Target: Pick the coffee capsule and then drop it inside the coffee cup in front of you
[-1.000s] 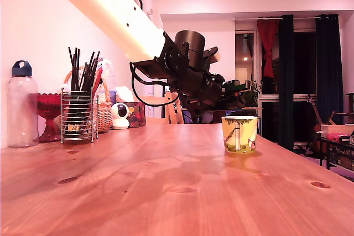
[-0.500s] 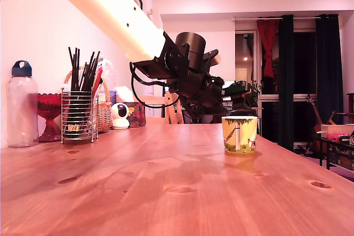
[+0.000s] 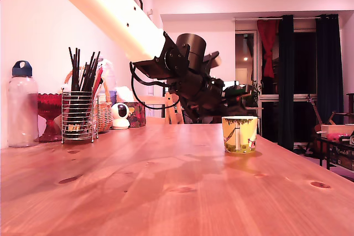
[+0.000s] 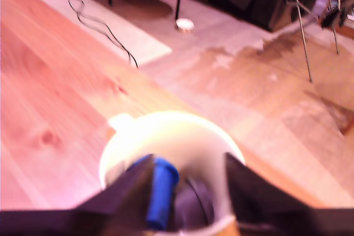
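The yellow-green coffee cup (image 3: 239, 134) stands upright on the wooden table (image 3: 166, 186), towards the exterior view's right. My gripper (image 3: 241, 93) hangs just above its rim, blurred. In the wrist view I look straight down into the cup's white inside (image 4: 177, 136). The two dark fingers (image 4: 133, 192) stand apart over the mouth, and a blue piece (image 4: 161, 192) lies against the inner side of one. Between them, down in the cup, sits a dark round blurred shape (image 4: 194, 208) that looks like the coffee capsule. My gripper (image 4: 188, 172) is open and holds nothing.
At the exterior view's left stand a clear bottle with a blue cap (image 3: 21, 106), a red goblet (image 3: 48, 115), a wire holder of dark sticks (image 3: 78, 111), a wicker basket (image 3: 104, 113) and a small white figure (image 3: 120, 115). The table's edge runs close behind the cup, with floor (image 4: 265, 81) beyond.
The gripper has stayed just above the cup's rim. A dark shape that sat right at the rim half a second ago no longer shows there.
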You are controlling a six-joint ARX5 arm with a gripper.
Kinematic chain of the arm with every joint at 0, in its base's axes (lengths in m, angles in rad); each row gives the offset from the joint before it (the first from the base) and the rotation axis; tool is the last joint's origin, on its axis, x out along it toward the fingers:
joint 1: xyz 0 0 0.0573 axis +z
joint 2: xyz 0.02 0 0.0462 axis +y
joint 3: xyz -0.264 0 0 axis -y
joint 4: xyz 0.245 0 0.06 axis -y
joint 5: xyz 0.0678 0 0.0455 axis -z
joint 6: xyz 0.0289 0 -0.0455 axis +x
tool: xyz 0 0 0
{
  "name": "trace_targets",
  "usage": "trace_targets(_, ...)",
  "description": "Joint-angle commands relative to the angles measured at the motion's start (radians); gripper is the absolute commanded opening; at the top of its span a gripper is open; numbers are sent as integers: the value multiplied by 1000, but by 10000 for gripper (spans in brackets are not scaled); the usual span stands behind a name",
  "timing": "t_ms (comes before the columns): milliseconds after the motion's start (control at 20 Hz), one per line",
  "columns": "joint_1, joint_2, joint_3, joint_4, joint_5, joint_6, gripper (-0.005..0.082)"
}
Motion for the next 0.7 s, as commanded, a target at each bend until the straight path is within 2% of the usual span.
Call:
trace_targets(0, -3, -32, 8, -25, 13, 15, -15)
trace_targets(100, -2, -54, 8, -61, 18, 15, -19)
trace_targets(150, -2, -65, 8, -80, 25, 43, -19)
trace_targets(350, -2, -105, 8, -127, 35, 69, -19)
trace_targets(650, -2, -138, 8, -122, 60, 70, -19)
